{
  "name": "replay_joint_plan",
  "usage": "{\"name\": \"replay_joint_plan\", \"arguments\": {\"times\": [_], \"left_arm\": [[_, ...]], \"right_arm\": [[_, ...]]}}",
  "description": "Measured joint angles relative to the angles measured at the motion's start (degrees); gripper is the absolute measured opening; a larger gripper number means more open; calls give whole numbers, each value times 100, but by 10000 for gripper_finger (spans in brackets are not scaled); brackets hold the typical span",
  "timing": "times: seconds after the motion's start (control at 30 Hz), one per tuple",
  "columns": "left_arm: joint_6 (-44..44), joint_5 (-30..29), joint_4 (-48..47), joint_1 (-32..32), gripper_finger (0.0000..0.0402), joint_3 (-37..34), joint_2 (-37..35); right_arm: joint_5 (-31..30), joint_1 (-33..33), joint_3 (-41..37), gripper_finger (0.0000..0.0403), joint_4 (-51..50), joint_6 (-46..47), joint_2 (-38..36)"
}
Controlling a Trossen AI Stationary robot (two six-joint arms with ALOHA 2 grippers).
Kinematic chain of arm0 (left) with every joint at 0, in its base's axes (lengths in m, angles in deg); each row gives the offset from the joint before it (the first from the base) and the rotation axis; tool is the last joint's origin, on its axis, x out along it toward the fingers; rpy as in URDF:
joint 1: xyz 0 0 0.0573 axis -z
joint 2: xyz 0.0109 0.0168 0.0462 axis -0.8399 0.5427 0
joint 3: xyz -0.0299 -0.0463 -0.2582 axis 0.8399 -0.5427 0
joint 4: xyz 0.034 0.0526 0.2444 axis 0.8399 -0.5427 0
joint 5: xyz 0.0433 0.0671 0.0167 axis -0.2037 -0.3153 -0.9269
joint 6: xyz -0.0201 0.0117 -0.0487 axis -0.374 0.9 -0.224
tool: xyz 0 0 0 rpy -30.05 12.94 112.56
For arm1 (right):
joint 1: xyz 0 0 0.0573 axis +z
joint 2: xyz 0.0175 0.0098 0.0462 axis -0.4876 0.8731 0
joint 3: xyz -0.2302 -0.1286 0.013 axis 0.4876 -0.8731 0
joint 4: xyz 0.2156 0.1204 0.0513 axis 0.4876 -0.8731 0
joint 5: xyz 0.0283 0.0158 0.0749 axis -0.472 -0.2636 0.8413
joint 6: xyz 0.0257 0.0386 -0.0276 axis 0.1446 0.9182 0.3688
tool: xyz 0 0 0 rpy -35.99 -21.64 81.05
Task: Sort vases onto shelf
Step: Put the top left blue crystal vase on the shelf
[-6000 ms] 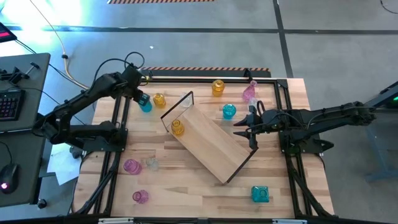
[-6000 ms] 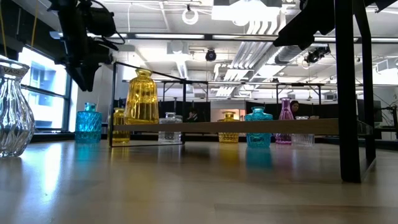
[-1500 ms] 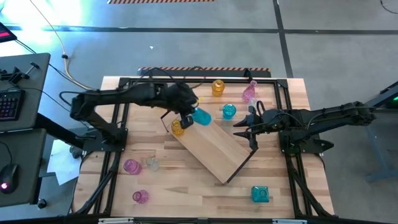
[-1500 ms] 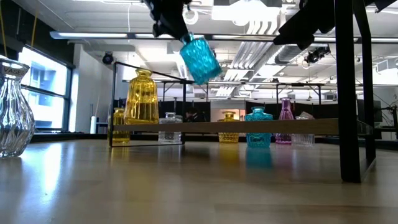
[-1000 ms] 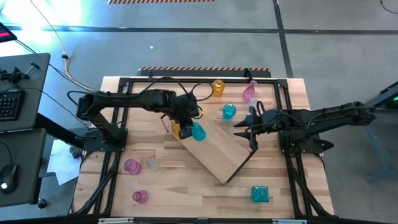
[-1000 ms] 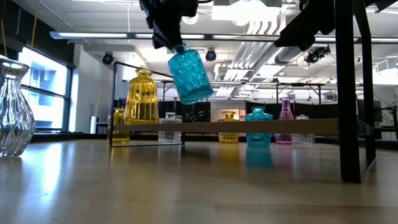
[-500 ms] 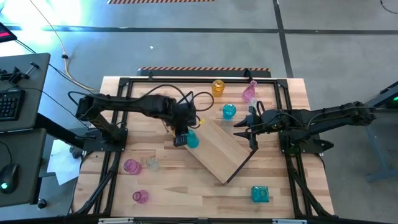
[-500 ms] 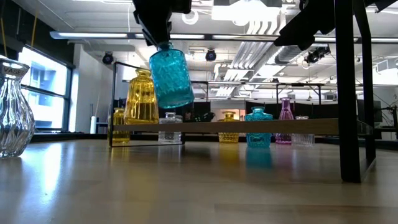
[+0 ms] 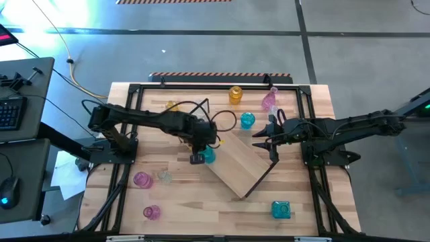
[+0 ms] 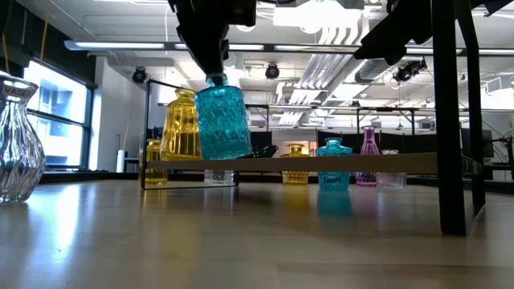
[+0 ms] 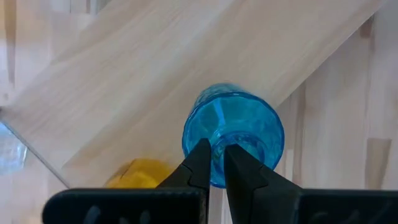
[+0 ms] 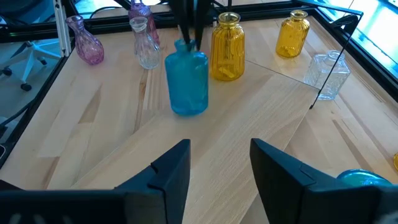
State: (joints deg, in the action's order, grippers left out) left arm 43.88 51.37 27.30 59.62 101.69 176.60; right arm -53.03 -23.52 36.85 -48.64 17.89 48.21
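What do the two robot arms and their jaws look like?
Both arms are dark, slim and jointed. The left arm carries thin black cables that loop loosely above it. The right arm looks plainer. Each gripper ends in two flat, matte black jaws, seen on the left gripper and the right gripper. A small yellow tag is visible near the left arm's wrist.

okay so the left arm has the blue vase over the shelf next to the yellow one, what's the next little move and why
Probably ease straight down a touch, then open. The left gripper is shut on the neck of the blue vase, which leans slightly with its base at the shelf surface, close beside the yellow vase. The right gripper waits open nearby.
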Motion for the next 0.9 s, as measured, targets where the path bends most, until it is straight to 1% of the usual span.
{"name": "replay_joint_plan", "arguments": {"times": [0.17, 0.43, 0.63, 0.73, 0.9], "left_arm": [[36, 15, -23, -41, 12, 2, 1], [37, -21, -337, -120, 12, 0, -31], [11, -22, -291, -120, 13, 0, -27], [-5, -17, -267, -120, 21, -4, -25], [-8, -7, -209, -118, 49, -9, -14]], "right_arm": [[0, 0, 0, 156, -8, 0, 1], [0, -1, 1, 156, -4, -1, 1], [-1, 1, 1, 156, -5, 0, 1], [-1, 1, 0, 156, -5, -1, 0], [-2, -1, 2, 156, -3, 0, -1]]}}
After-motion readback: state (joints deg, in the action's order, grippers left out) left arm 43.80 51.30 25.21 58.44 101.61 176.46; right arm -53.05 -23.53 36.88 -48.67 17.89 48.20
